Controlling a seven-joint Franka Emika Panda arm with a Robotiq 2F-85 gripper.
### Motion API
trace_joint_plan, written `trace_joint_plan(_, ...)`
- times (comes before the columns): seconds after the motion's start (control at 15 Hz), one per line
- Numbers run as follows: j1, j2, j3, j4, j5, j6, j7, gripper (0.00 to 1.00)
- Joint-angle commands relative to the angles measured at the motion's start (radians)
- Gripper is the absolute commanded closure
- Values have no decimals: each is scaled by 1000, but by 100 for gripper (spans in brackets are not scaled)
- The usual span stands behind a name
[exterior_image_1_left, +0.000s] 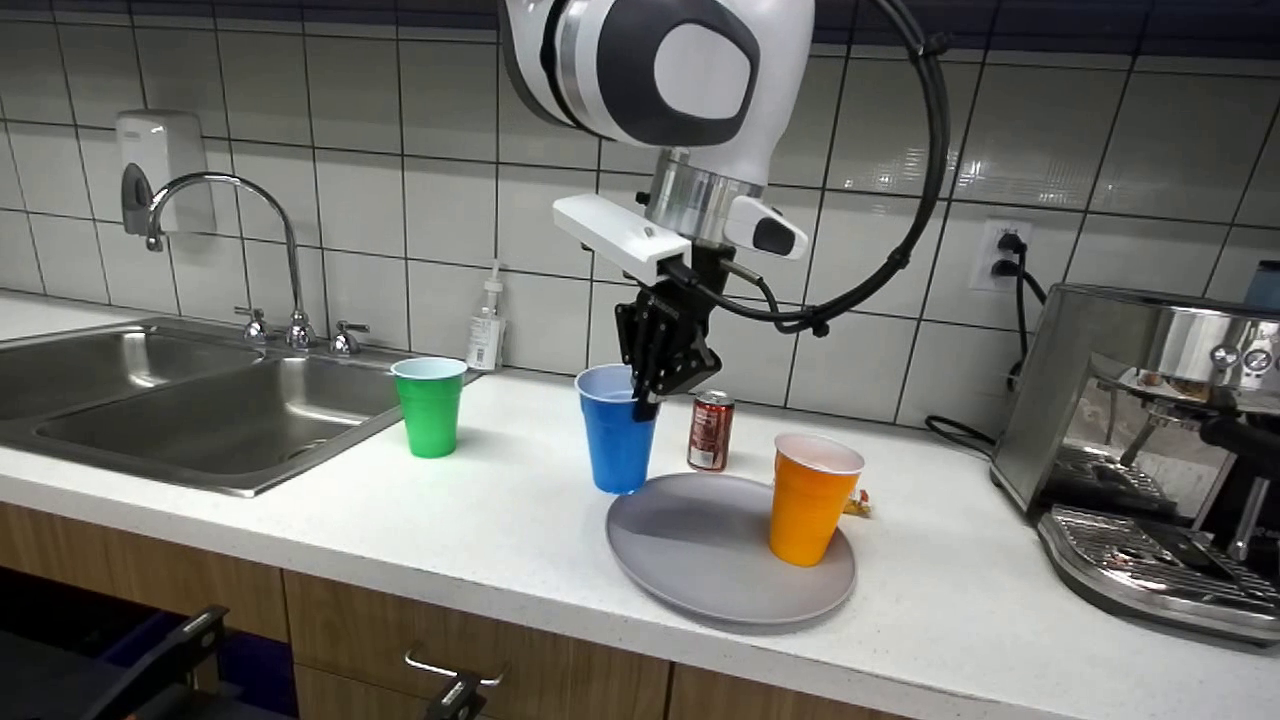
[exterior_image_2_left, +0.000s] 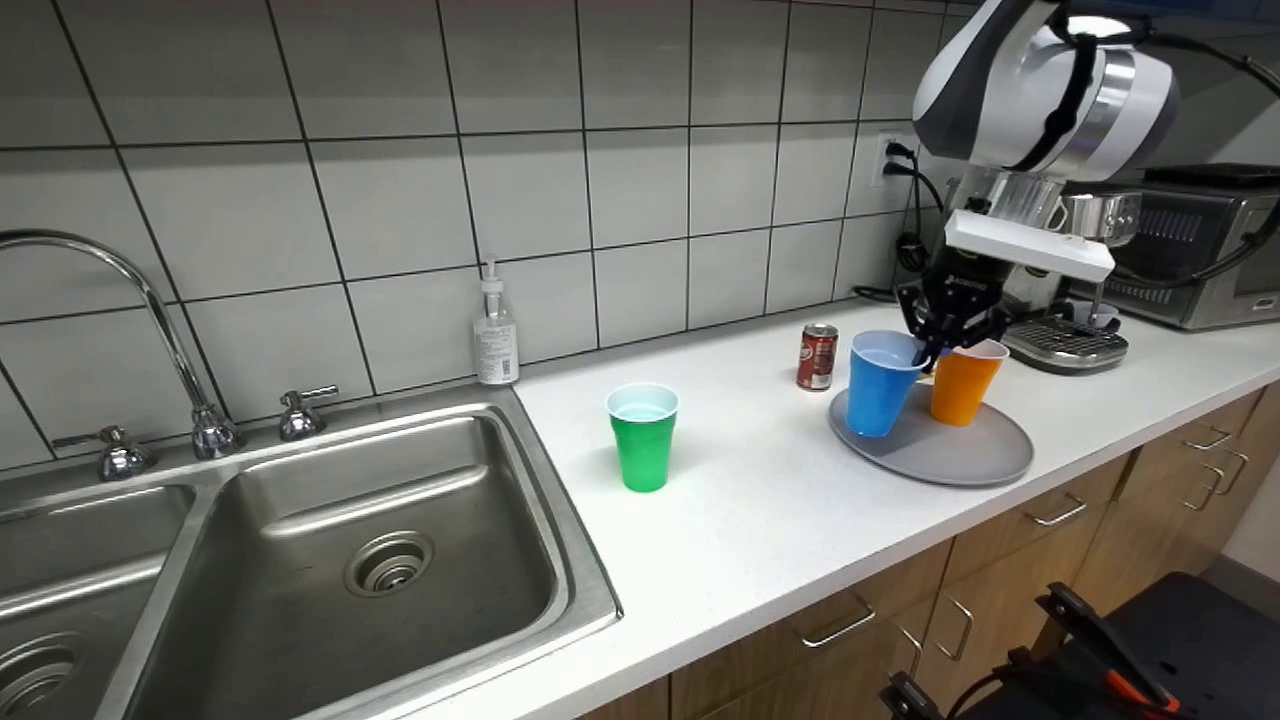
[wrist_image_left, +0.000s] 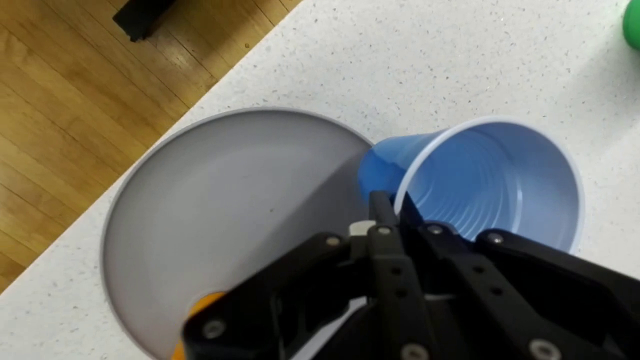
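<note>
My gripper (wrist_image_left: 396, 202) is shut on the rim of a blue cup (wrist_image_left: 470, 165), one finger inside it and one outside. In both exterior views the blue cup (exterior_image_1_left: 618, 445) (exterior_image_2_left: 878, 392) hangs slightly tilted below the fingers, by the sink-side edge of a grey plate (exterior_image_1_left: 690, 555). Its base overlaps the plate's rim in the wrist view; whether it touches anything I cannot tell. An orange cup (exterior_image_1_left: 812, 505) stands upright on the plate's opposite side, mostly hidden by the gripper in the wrist view.
A green cup (exterior_image_1_left: 430, 412) stands near the sink (exterior_image_2_left: 585, 590). Behind the plate are a red can (exterior_image_1_left: 711, 432) and a small wrapper (exterior_image_1_left: 858, 503). A soap bottle (exterior_image_2_left: 496, 340) stands by the wall. A coffee machine (exterior_image_1_left: 1090, 400) occupies the counter's far end.
</note>
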Motion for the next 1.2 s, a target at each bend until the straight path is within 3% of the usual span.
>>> trace_joint_plan(0.0, -25, -22, -12, 9, -14, -30, 74, 99)
trace_joint_plan(1.13, -86, 7, -79, 4, -96, 38, 278, 99)
